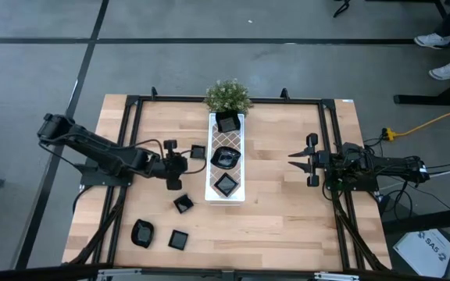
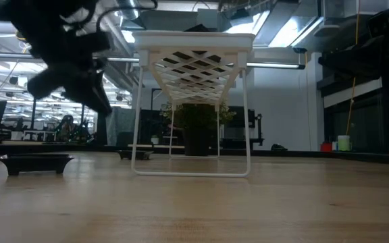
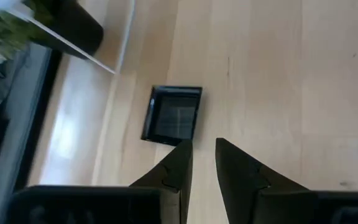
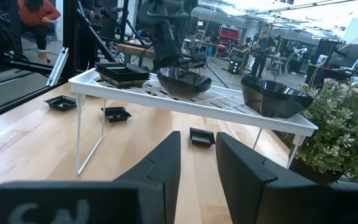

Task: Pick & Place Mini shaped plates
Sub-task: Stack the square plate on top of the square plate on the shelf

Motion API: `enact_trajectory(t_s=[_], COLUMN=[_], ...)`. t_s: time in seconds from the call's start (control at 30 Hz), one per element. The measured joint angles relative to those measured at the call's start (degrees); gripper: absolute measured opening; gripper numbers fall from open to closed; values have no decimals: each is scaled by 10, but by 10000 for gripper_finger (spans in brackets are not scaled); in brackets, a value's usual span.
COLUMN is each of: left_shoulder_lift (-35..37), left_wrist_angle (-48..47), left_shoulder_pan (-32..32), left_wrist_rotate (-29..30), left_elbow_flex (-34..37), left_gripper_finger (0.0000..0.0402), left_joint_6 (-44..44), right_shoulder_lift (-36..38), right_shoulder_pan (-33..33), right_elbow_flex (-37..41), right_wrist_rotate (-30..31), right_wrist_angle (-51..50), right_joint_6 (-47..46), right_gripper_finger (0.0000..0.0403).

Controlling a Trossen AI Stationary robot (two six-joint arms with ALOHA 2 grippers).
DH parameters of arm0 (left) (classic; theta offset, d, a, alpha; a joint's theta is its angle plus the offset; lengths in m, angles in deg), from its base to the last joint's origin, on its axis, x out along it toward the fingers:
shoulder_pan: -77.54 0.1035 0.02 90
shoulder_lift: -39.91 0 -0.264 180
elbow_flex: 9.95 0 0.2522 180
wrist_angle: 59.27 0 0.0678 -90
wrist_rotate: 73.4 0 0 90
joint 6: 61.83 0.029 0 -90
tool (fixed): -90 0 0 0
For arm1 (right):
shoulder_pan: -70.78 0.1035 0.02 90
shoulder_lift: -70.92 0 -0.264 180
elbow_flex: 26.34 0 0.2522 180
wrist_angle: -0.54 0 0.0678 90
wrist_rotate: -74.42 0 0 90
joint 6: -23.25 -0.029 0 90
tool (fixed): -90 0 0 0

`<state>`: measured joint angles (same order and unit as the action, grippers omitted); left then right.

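Left gripper [image 1: 184,165] poised beside the white tray [image 1: 212,185]; right gripper [image 1: 294,159] waited well apart.

Both grippers' fingers stood slightly parted, grasping nothing. Three black plates lay on the tray; a square plate [image 3: 173,114] lay on the table [image 1: 287,211] just ahead of the left fingers [image 3: 176,167], others nearer the table's front edge.

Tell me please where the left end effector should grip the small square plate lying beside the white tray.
Probably on one raised rim of the square plate, coming straight down from above. It lies flat on the table, upright, so its thin edge suits the left end effector, whose fingers have a narrow gap.
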<state>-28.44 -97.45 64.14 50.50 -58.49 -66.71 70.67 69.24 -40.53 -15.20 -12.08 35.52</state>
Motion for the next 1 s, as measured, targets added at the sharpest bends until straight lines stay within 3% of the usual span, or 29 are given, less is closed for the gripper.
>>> enact_trajectory(t_s=[0.27,0.5,0.63,1.0], left_shoulder_lift=[-21,-57,-87,-165], left_wrist_angle=[89,124,171,284], left_shoulder_pan=[54,106,124,128], left_wrist_rotate=[-39,-84,-110,-79], left_elbow_flex=[53,72,75,75], left_gripper_finger=[73,121,150,166], left_joint_6=[40,42,91,232], right_shoulder_lift=[0,0,0,0], right_shoulder_pan=[0,0,0,0], right_elbow_flex=[0,0,0,0], right_wrist_rotate=[0,0,0,0], right_wrist_angle=[0,0,0,0], right_joint_6=[0,0,0,0], right_gripper_finger=[102,102,102,102])
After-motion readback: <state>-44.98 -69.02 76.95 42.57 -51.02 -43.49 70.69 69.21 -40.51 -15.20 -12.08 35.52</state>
